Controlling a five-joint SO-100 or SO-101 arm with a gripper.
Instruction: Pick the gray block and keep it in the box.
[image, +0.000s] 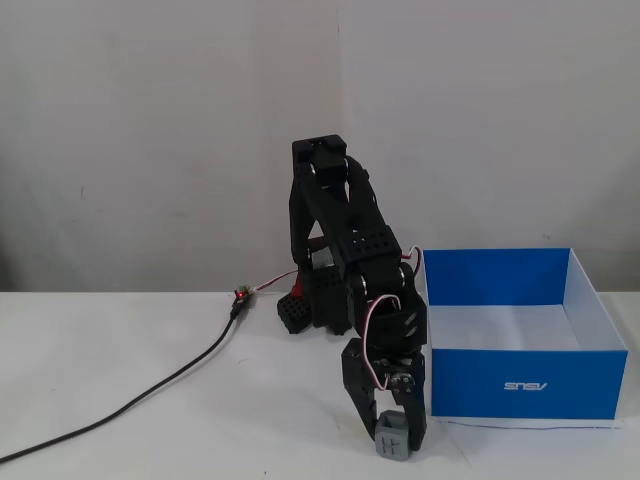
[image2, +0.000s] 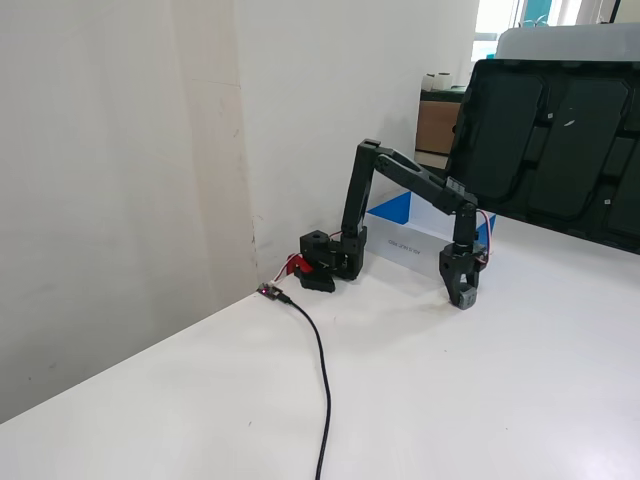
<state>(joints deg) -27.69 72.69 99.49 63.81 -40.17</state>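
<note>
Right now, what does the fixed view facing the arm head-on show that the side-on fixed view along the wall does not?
Only the head-on view shows into the box: its white floor, with no block inside, and the white logo on its blue front. Only the side-on view shows the large dark panels behind the table. Both show the gripper down at the table with the gray block between its fingers, outside the box.
</note>
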